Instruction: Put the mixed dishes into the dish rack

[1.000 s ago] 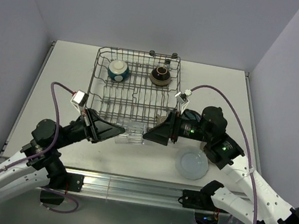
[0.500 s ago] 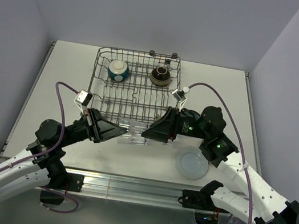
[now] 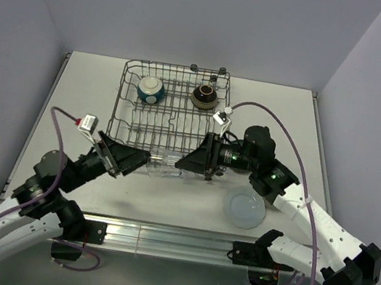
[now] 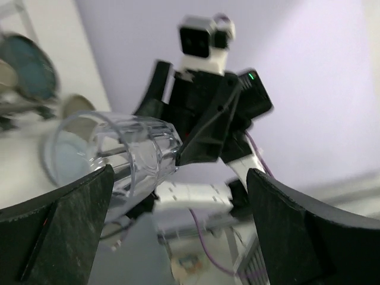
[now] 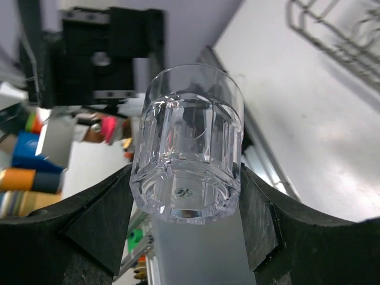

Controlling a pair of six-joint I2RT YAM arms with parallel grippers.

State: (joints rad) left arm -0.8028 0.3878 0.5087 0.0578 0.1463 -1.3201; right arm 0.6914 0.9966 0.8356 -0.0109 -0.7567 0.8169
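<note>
The clear glass [image 3: 163,162] hangs on its side, axis left–right, just near of the dish rack [image 3: 120,101] — base clamped in the right tool [image 3: 181,164], mouth just off the left tool [image 3: 142,158], jaws wide apart.

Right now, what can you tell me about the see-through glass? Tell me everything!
The clear glass is empty and see-through, with flat facets round its sides, a smooth round rim and a thick base bearing a tiny mark. It is tipped sideways by the near edge of the dish rack. The right end effector pinches it near the base; the left end effector stands open at its rim end.
</note>
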